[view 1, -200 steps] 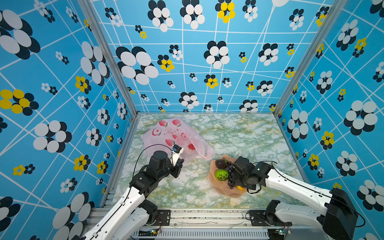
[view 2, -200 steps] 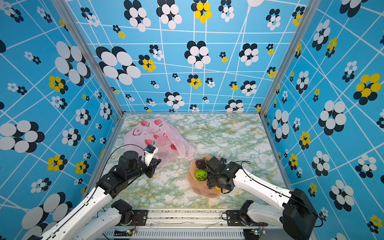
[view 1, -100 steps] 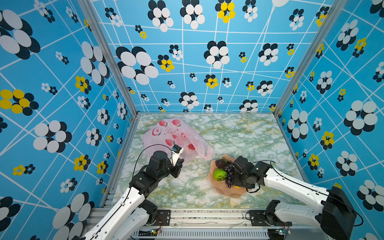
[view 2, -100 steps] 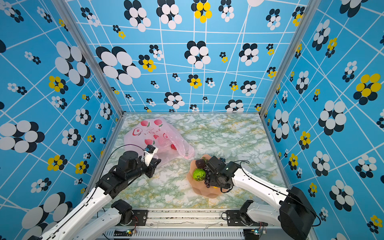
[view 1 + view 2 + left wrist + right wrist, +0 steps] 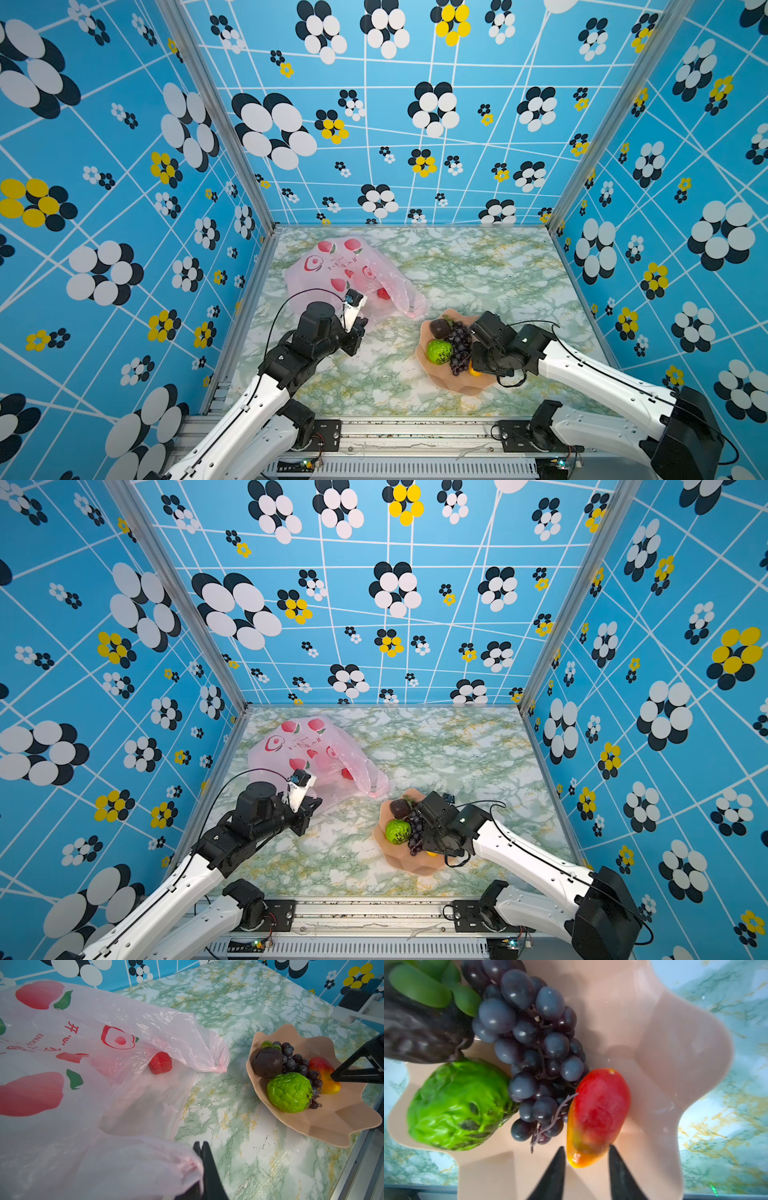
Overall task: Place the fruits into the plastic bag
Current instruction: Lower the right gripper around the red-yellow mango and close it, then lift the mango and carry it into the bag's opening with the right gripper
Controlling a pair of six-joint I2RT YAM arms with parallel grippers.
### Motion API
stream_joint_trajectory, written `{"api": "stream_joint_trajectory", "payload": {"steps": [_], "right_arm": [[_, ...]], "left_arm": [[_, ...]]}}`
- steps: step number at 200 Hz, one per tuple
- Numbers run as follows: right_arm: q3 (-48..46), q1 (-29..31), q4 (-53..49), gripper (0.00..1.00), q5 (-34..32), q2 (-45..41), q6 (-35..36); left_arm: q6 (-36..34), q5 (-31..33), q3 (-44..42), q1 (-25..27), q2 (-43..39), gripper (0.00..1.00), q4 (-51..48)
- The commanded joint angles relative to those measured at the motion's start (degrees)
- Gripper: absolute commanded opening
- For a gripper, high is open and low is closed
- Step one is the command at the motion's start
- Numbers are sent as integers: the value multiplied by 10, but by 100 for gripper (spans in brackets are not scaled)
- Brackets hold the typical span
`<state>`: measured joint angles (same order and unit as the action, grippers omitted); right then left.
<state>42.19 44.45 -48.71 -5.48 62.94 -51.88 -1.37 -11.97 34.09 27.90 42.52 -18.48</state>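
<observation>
The plastic bag point(image 5: 332, 270) point(image 5: 291, 746) lies at the back left, and a red strawberry point(image 5: 160, 1062) shows inside its mouth. My left gripper point(image 5: 200, 1144) is shut on the bag's near edge and holds it up. The peach bowl point(image 5: 461, 388) point(image 5: 332, 1126) holds a green fruit point(image 5: 456, 1105), dark grapes point(image 5: 529, 1043), a dark brown piece point(image 5: 415, 1032) and an orange-red mango point(image 5: 598, 1109). My right gripper point(image 5: 585, 1147) is down in the bowl, its jaws partly open around the mango's narrow yellow end. In both top views the wrist hides the jaws.
The bowl sits at the front right of the marble table point(image 5: 478, 270), a short way from the bag's mouth. Patterned blue walls point(image 5: 665, 208) enclose three sides. A metal rail point(image 5: 395, 428) runs along the front edge.
My right gripper's jaws have narrowed but are not closed on the mango, and the wrist has shifted slightly in the bowl. The left arm and the bag have not moved.
</observation>
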Motion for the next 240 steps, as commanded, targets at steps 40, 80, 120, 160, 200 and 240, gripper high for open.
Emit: {"api": "stream_joint_trajectory", "payload": {"steps": [40,80,120,160,200,240], "right_arm": [[-3,-20,-14,56,-15,26,26],[-11,-30,3,57,-9,47,40],[-9,-31,23,61,-3,81,50],[-9,-32,37,62,2,103,53],[9,-31,17,47,-2,86,54],[52,-31,-44,44,-20,34,53]], "left_arm": [[-8,-1,-4,6,-13,0,-8],[-10,1,-4,6,-12,0,-7],[-10,1,-4,6,-10,0,-7],[-10,2,-3,5,-10,0,-7],[-10,1,-4,6,-10,0,-6],[-8,0,-4,6,-13,0,-6]]}}
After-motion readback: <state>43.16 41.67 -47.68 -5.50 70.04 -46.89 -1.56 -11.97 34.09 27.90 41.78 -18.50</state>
